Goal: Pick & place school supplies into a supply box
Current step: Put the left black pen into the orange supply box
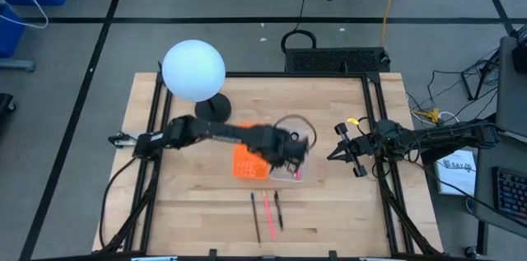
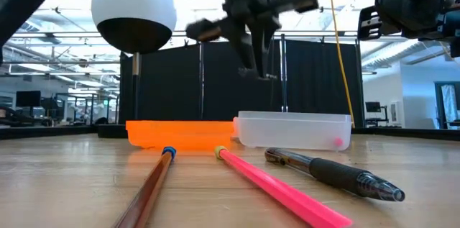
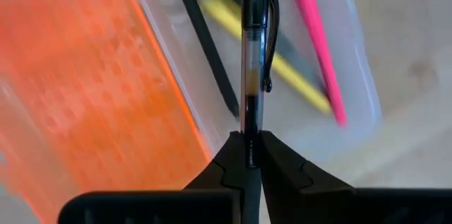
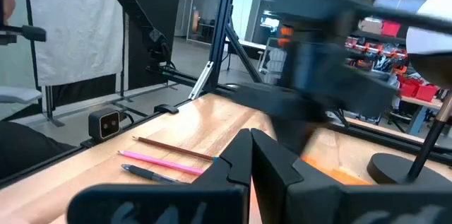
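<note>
A wooden table (image 1: 189, 187) seen from above, with two dark robot arms reaching in from either side. The left hand (image 1: 290, 147) hangs over the supply box (image 1: 290, 169), a shallow clear plastic tray near the middle of the table, joined on one side to an orange perforated panel (image 1: 247, 162).

In the left wrist view, the left hand (image 3: 248, 143) has its two fingers pinched tight on a clear-barrelled pen with a black clip (image 3: 253, 61). The pen's long axis runs crosswise to the fingers, close to level above the tray. From table height the pen hangs close to level above the tray (image 2: 295, 131), not touching it.

Already lying inside the tray (image 3: 353, 75) are a yellow pencil (image 3: 265, 54), a pink pen (image 3: 321, 47) and a thin dark pencil (image 3: 208, 47). They lie roughly along the tray's length.

Three more supplies lie on the table in front of the tray, side by side and roughly parallel, their long axes running from the tray toward the table's near edge: a brown pencil (image 1: 254, 216), a pink pencil (image 1: 267, 207) and a dark pen (image 1: 279, 210).

The right hand (image 1: 344, 147) waits above the table's right side, well apart from the tray, fingers closed together on nothing.

A white globe lamp (image 1: 193, 70) stands on a black base at the table's back left.
</note>
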### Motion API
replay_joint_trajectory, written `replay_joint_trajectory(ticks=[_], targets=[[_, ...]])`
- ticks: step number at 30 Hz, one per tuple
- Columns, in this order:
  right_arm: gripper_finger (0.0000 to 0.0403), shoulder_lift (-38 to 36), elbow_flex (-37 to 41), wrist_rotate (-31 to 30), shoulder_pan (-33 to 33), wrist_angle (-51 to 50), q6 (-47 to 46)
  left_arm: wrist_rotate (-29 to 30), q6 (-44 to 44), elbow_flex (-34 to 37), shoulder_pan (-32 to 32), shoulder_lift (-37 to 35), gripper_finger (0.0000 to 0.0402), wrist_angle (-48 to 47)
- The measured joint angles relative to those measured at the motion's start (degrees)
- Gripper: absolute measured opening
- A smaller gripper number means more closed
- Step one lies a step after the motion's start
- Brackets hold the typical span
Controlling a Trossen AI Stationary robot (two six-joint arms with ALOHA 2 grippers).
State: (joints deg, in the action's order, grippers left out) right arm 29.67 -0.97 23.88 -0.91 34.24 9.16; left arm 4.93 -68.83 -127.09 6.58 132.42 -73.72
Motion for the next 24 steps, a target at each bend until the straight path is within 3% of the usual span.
replay_joint_trajectory(ticks=[8,17,24], targets=[[0.0,0.0,0.0,0.0,0.0,0.0,1.4,-2.4,4.0,0.0,-6.7,1.2,0.0026,2.5],[0.0,0.4,0.0,0.0,0.0,-0.2,1.6,-7.9,5.3,0.0,-8.3,8.2,0.0026,7.2],[0.0,0.5,0.0,0.0,0.0,0.2,1.8,-6.5,3.6,0.0,-8.0,9.0,0.0028,6.6]])
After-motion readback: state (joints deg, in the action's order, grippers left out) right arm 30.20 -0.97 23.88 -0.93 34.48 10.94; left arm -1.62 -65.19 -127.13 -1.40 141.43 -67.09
